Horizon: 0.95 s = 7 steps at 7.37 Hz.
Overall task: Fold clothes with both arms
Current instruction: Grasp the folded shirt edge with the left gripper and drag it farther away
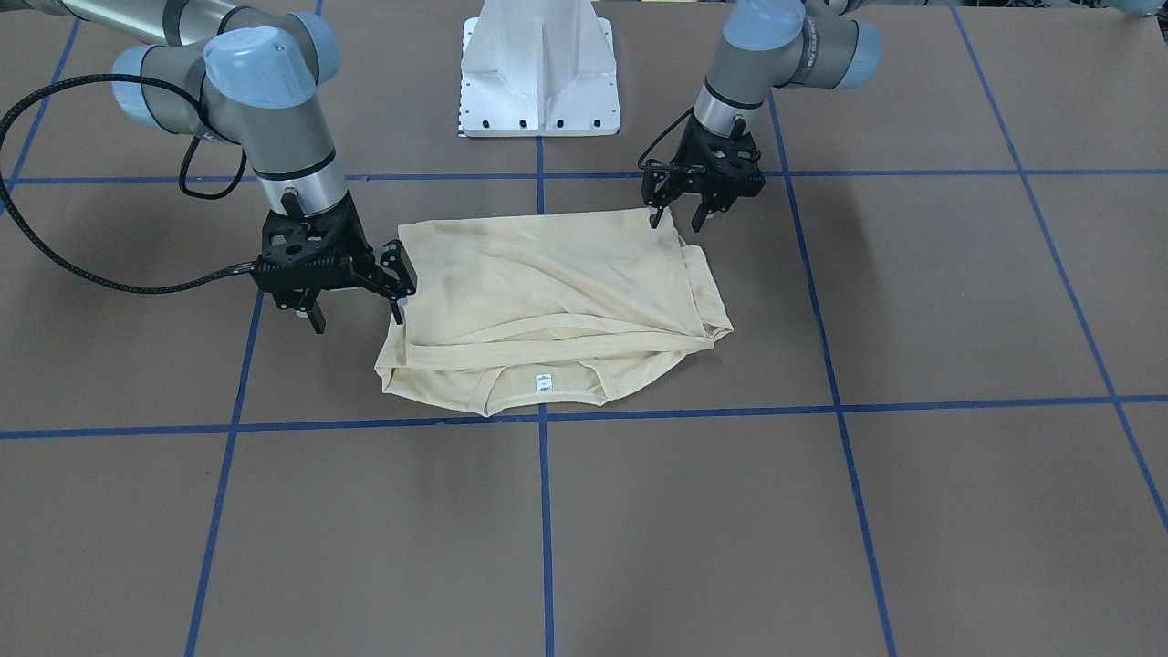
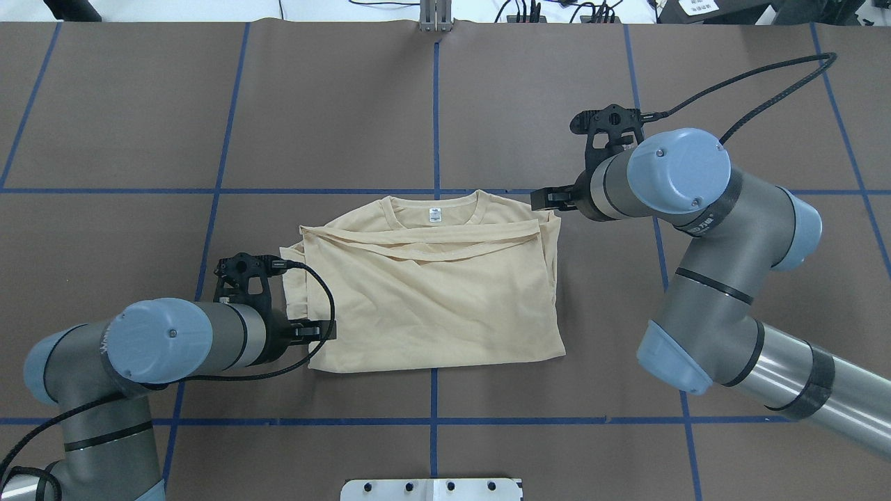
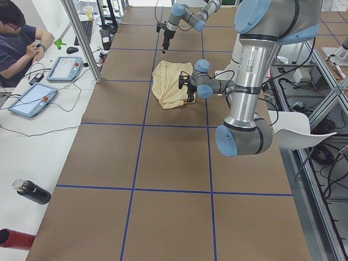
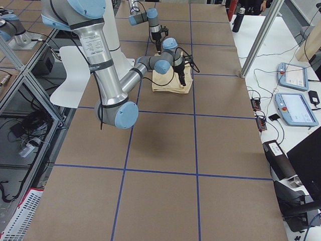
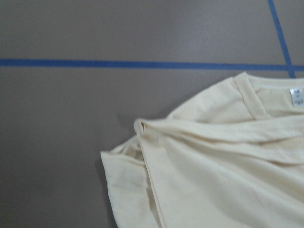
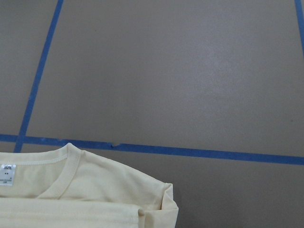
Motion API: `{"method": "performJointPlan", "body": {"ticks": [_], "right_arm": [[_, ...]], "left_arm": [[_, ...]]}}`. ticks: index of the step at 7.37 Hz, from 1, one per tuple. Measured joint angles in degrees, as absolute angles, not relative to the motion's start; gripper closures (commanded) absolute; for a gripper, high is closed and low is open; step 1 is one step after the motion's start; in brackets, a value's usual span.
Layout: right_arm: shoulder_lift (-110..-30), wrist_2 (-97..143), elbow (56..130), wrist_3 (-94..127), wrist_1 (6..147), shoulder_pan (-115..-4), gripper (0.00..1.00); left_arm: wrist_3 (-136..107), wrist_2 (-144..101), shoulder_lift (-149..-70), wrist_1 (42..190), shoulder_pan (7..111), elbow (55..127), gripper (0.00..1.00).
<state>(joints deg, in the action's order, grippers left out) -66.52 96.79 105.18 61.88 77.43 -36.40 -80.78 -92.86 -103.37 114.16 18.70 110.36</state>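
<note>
While shirt [image 1: 547, 283] lies folded, left hand [image 1: 676, 222] open

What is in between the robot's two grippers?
The folded cream shirt fills the stretch between the left gripper and the right gripper, one at each end of it. The front-facing view shows this best.

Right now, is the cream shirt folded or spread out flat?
Folded. The shirt lies as a compact rectangle. No sleeve extends out, layered edges cross just below the neck tag, and stacked layers show along its sides.
</note>
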Motion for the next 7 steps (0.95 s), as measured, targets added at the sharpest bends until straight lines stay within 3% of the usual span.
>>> {"method": "performJointPlan", "body": {"ticks": [1,2,3,5,7], "right_arm": [[-66.5,96.7,105.2,61.9,77.4,-36.4,0.0],[-66.5,96.6,105.2,61.9,77.4,-36.4,0.0],[-66.6,96.6,105.2,62.0,77.4,-36.4,0.0],[-66.7,96.5,105.2,62.0,77.4,-36.4,0.0],[-66.8,96.5,105.2,62.0,77.4,-36.4,0.0]], "left_arm": [[-81.0,-92.8,-103.5,114.2,18.1,109.9,0.42],[-81.1,-92.7,-103.6,114.2,17.6,109.5,0.49],[-81.2,-92.7,-103.6,114.3,17.1,109.3,0.62],[-81.3,-92.7,-103.6,114.3,16.6,109.1,1.0],[-81.5,-92.7,-103.7,114.3,16.4,109.1,1.0]]}}
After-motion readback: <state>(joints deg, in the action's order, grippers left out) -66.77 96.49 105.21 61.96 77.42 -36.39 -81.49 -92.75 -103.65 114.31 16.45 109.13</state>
